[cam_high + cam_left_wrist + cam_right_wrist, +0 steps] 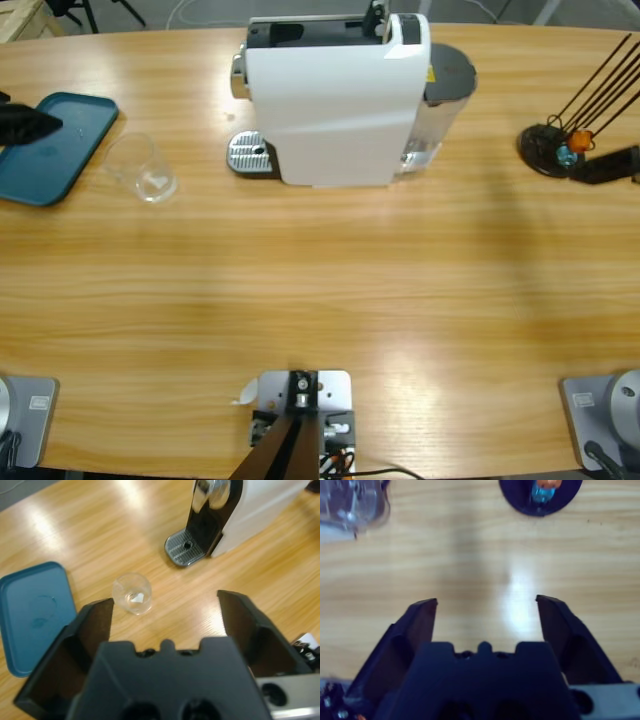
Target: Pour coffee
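Empty glass cup (145, 170) on the table (320, 300), just left of the white coffee machine (335, 100) and its drip tray (250, 155).

Left gripper (165, 612) spread wide, empty, aimed at the cup (132, 594); teal tray (35, 612) farther left of the machine. Right gripper (487, 607) also wide apart, over bare wood right of the machine, near a dark round stand (540, 495).

White coffee machine (335, 105) upright at table rear centre, perforated metal drip tray (250, 155) at its left, clear glass cup (142, 167) upright, empty, left of drip tray, apart from it
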`<state>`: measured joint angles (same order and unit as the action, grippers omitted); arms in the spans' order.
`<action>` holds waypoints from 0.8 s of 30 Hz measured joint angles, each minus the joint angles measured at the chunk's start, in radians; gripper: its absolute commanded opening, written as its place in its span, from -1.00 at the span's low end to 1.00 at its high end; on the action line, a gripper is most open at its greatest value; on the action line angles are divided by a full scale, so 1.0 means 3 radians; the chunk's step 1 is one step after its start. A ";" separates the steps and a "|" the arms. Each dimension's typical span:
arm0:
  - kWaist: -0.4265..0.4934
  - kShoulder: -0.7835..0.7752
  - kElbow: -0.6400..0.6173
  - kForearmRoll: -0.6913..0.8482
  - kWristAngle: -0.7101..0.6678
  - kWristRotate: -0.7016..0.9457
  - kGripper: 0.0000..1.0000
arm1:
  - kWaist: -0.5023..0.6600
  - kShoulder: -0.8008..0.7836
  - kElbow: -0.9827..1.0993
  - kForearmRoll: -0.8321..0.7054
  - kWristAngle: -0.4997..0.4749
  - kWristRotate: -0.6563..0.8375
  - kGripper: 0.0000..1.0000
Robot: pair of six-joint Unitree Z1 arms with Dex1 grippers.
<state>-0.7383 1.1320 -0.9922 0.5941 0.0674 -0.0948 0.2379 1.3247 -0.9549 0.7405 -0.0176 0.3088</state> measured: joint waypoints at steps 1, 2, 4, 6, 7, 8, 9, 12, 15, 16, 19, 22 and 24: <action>0.0000 -0.0008 0.0043 -0.0008 0.0000 0.0017 0.99 | -0.0024 -0.0001 0.0000 -0.0087 0.0000 0.0000 0.44; -0.0001 -0.0019 0.0104 -0.0030 0.0000 0.0028 0.99 | -0.0053 -0.0005 0.0003 -0.0191 -0.0001 0.0000 0.44; -0.0003 -0.0048 0.0219 -0.0109 0.0015 0.0043 0.99 | -0.0099 -0.0023 0.0028 -0.0384 -0.0053 0.0000 0.44; -0.0003 -0.0074 0.0330 -0.0214 0.0063 0.0060 0.99 | -0.0145 -0.0031 0.0092 -0.0554 -0.0165 0.0000 0.44; -0.0003 -0.0077 0.0384 -0.0277 0.0080 0.0065 0.99 | -0.0158 -0.0031 0.0128 -0.0611 -0.0208 0.0000 0.44; -0.0003 -0.0077 0.0440 -0.0341 0.0089 0.0067 0.99 | -0.0171 -0.0027 0.0161 -0.0646 -0.0252 0.0000 0.44; -0.0003 -0.0077 0.0495 -0.0393 0.0100 0.0067 0.99 | -0.0185 -0.0018 0.0194 -0.0673 -0.0297 0.0000 0.44; -0.0003 -0.0076 0.0658 -0.0576 0.0108 0.0066 0.99 | -0.0203 0.0024 0.0286 -0.0802 -0.0368 0.0011 0.44; -0.0003 -0.0050 0.0797 -0.0732 0.0108 0.0050 0.99 | -0.0203 0.0038 0.0403 -0.0977 -0.0383 0.0021 0.44; -0.0003 -0.0041 0.0822 -0.0768 0.0108 0.0046 0.99 | -0.0205 0.0042 0.0437 -0.1038 -0.0383 0.0024 0.44; -0.0003 -0.0033 0.0856 -0.0823 0.0108 0.0045 0.99 | -0.0209 0.0090 0.0496 -0.1152 -0.0383 0.0028 0.44; -0.0003 -0.0033 0.0879 -0.0857 0.0108 0.0045 0.99 | -0.0222 0.0204 0.0514 -0.1222 -0.0383 0.0030 0.44; -0.0003 -0.0033 0.0895 -0.0877 0.0108 0.0045 0.99 | -0.0228 0.0260 0.0516 -0.1263 -0.0383 0.0030 0.44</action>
<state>-0.7393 1.1222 -0.7236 0.3309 0.0998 -0.0813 0.1695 1.4028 -0.8001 0.3617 -0.1326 0.3180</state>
